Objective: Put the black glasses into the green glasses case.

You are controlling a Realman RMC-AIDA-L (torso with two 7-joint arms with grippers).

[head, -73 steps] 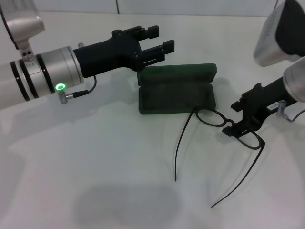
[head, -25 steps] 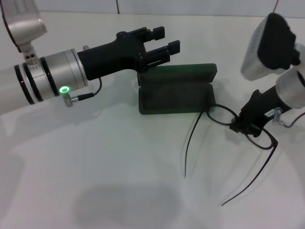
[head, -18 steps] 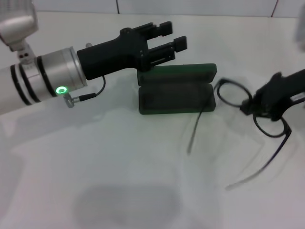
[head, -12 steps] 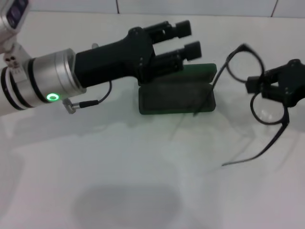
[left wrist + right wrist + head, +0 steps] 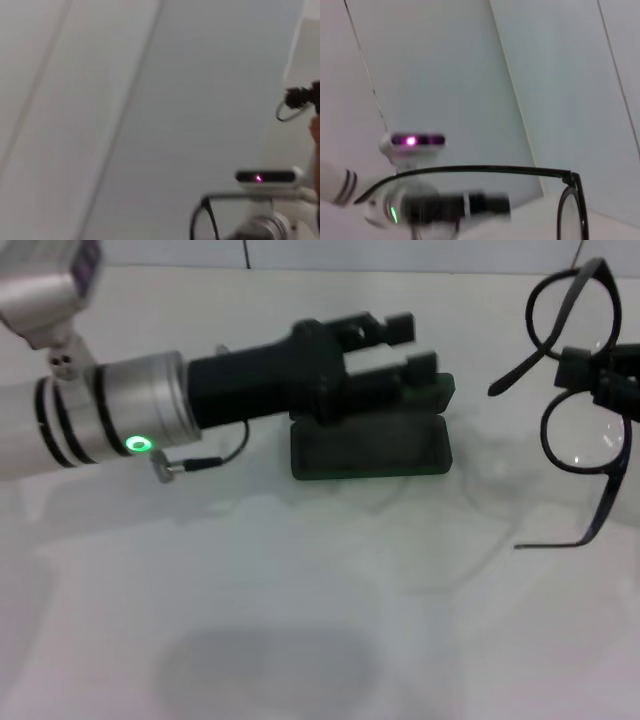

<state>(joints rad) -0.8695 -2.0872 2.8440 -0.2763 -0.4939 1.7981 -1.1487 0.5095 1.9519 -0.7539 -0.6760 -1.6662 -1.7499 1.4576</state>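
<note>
The green glasses case [image 5: 368,448] lies open at the table's middle, its lid [image 5: 440,386] raised behind. My left gripper [image 5: 408,345] hangs open just over the lid's far edge, with nothing between its fingers. The black glasses [image 5: 583,438] are up in the air at the far right, turned on end, one lens above the other. My right gripper [image 5: 612,378], mostly cut off by the head view's edge, is shut on their bridge. One temple arm [image 5: 600,512] hangs down. In the right wrist view, a temple of the glasses [image 5: 470,170] crosses in front of the left arm [image 5: 445,207].
A white table [image 5: 300,620] carries the case. A pale wall fills the left wrist view, with a camera unit [image 5: 265,176] showing a pink light low down.
My right gripper has lifted the glasses off the table, up and to the right, turning them on end. My left gripper has slid right, over the case's lid.
</note>
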